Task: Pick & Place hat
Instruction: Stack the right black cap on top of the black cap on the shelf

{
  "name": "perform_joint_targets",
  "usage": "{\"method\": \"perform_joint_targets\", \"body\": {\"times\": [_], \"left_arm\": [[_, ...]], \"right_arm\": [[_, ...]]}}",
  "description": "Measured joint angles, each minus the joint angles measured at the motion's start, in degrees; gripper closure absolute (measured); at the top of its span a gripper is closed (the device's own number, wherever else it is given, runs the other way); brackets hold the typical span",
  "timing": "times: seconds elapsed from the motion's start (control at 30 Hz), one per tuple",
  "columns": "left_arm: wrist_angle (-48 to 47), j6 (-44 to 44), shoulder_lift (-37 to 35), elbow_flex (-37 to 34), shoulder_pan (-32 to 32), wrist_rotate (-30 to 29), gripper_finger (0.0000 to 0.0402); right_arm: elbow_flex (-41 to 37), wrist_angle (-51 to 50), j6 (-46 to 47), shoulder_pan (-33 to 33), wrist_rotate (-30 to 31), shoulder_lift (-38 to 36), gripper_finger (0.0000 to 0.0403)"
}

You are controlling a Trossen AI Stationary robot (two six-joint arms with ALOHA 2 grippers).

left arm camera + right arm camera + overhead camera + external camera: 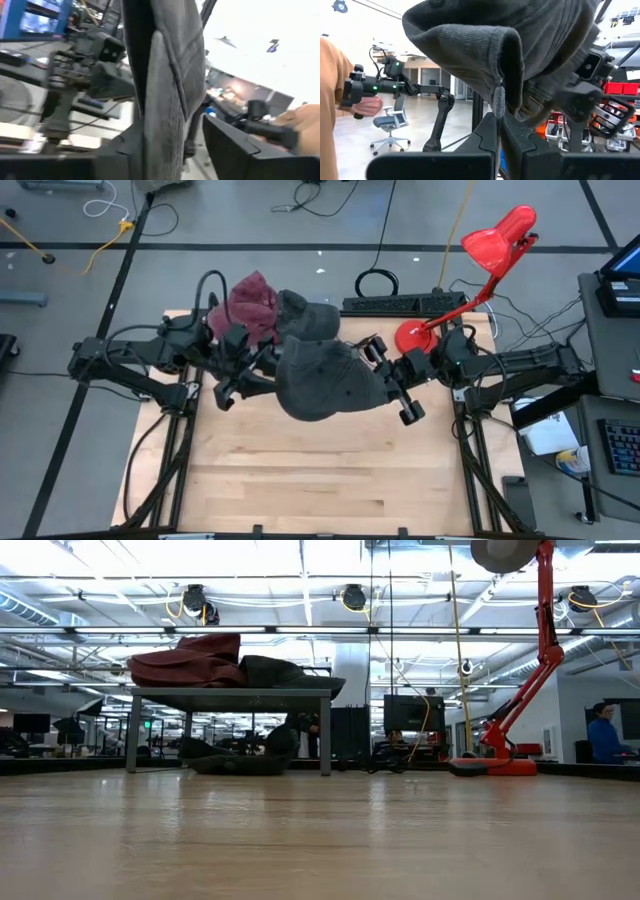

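A dark grey cloth hat (325,375) is held above the middle of the table between both arms. My left gripper (258,372) is closing on its left side and my right gripper (385,375) is shut on its right side. In the left wrist view the hat (167,80) stands as a thick fold between my fingers. In the right wrist view the hat (520,45) bulges above my fingers. The low view shows neither the hat nor the grippers. My left gripper (165,150) is closing on a thick fold of the hat's left side (162,120) between its two fingers, coming level from the table's left. The hat is lifted clear of the table. My right gripper (500,135) pinches the hat's cloth edge (498,102) between its two fingers, coming level from the table's right. Several layers are bunched there, and the hat's body swells beyond the fingers, clear of the table.
A maroon hat (250,300) and another dark hat (305,315) lie on a small stand (230,695) at the far edge. A red desk lamp (480,270) stands at the far right corner, with a keyboard (400,303) beside it. A person's hand (365,102) holds a device beyond the table.
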Motion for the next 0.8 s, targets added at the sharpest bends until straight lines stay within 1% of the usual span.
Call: {"method": "perform_joint_targets", "body": {"times": [0.1, 0.2, 0.3, 0.33, 0.4, 0.47, 0.63, 0.7, 0.8], "left_arm": [[3.09, -4.33, 0.55, 0.02, -0.02, 2.09, 0.0263], [2.98, -7.76, 0.6, 0.0, 0.0, 4.17, 0.0318], [3.42, -8.5, 0.59, 0.0, -0.02, 6.49, 0.0378], [3.54, -8.42, 0.59, 0.0, -0.07, 7.21, 0.0387], [3.59, -8.25, 0.59, 0.0, -0.09, 7.38, 0.0388], [3.84, -7.23, 0.58, 0.0, -0.07, 6.1, 0.0389], [3.06, 0.24, -1.56, 0.0, 0.37, 0.42, 0.0394], [3.15, 4.37, -3.05, 0.0, 0.44, -3.67, 0.0394], [3.15, 10.44, -5.32, 0.02, 0.57, -6.77, 0.0394]], "right_arm": [[0.01, 0.0, 0.32, 0.0, 0.09, 0.0, 0.0396], [0.02, -0.16, 1.79, 0.0, 0.17, 0.0, 0.038], [0.02, -0.7, 3.6, -0.02, 0.39, 0.0, 0.0364], [0.02, -1.07, 4.07, -0.04, 0.61, 0.0, 0.0359], [0.02, -2.29, 6.49, -0.06, 1.62, 0.0, 0.0349], [0.01, -2.87, 9.6, -0.07, 1.74, -0.27, 0.0338], [-1.18, -3.86, 16.2, -0.02, 2.27, -2.26, 0.0293], [-3.53, -4.39, 18.38, 0.05, 2.7, -3.37, 0.0271], [-8.26, -3.79, 21.38, 0.18, 7.59, -4.46, 0.0241]]}}
